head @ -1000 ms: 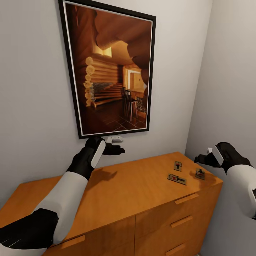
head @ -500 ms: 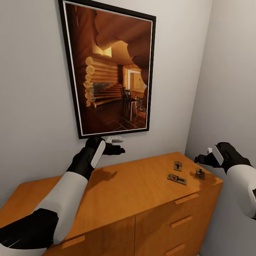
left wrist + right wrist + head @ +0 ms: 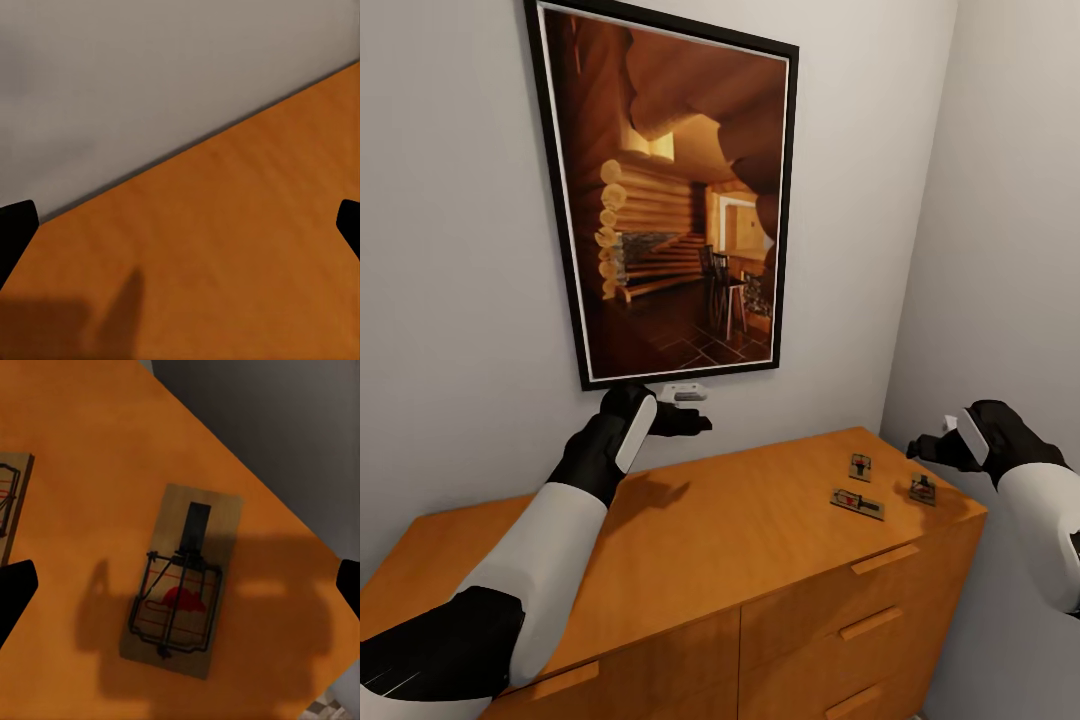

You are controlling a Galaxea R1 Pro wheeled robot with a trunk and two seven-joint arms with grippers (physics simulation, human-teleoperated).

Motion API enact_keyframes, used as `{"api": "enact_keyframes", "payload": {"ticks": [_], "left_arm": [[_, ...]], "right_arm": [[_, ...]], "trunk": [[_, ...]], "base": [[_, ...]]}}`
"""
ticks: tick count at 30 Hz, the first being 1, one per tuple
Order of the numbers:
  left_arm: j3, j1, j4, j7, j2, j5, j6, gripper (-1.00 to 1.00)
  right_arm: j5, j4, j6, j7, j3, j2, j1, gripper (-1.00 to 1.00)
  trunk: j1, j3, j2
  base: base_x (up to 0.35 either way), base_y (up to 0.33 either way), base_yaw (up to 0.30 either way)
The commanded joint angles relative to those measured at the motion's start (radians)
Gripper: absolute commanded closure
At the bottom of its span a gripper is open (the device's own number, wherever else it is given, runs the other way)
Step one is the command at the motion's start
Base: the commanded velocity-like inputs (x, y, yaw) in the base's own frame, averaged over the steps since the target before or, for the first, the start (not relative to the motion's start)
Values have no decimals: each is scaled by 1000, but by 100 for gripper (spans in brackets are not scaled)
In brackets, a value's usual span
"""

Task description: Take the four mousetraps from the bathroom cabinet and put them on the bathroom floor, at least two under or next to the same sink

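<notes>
Head view: three mousetraps lie flat on top of the cabinet (image 3: 740,540) near its right end. One mousetrap (image 3: 922,489) sits close to the right edge, directly beneath the right gripper (image 3: 932,447), which hovers above it without touching; its shadow falls over the trap. A second mousetrap (image 3: 860,466) lies toward the back edge, and a third mousetrap (image 3: 857,503) lies nearer the front edge, apart from the other two. How wide the right gripper stands cannot be told from here. The left gripper (image 3: 690,410) hangs over the back edge of the cabinet top, well apart from the traps, just below a large framed picture (image 3: 665,190) on the grey wall (image 3: 460,300). Drawer handles (image 3: 870,622) show on the cabinet front.

Left wrist view: bare orange cabinet top (image 3: 225,262) meets the wall (image 3: 150,75); the dark fingertips (image 3: 15,232) stand far apart at either side, nothing between them.

Right wrist view: the mousetrap (image 3: 182,580) with its red spot lies centred between the spread fingertips (image 3: 13,589), near the cabinet's corner. Another mousetrap (image 3: 11,502) shows partly at the side. A bit of tiled floor (image 3: 330,709) appears past the edge.
</notes>
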Motion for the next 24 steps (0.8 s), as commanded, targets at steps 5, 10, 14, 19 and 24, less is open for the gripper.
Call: {"api": "enact_keyframes", "payload": {"ticks": [5, 10, 14, 19, 24], "left_arm": [[0, -1, -1, 2, 0, 2, 4, -100], [-1, -1, -1, 2, 0, 2, 4, -100], [-1, -1, 0, 2, 0, 3, 4, -100], [-1, -1, 0, 2, 0, 3, 4, -100], [-1, -1, 1, 2, 0, 3, 4, -100]], "right_arm": [[-2, -1, 3, 0, -3, -1, -1, -100], [-2, -1, 2, 0, -3, 0, -1, -100], [-3, -1, 0, 0, -3, 1, -1, -100], [-3, 1, -3, -2, -3, 4, -1, -100], [-4, 9, -6, -7, -3, 9, -1, -100]], "trunk": [[0, -1, -1], [0, -1, -1], [0, -1, -1], [0, -1, -1], [0, -1, -1]], "base": [[0, 0, 0], [0, 0, 0], [0, 0, 0], [0, 0, 0], [0, 0, 0]]}}
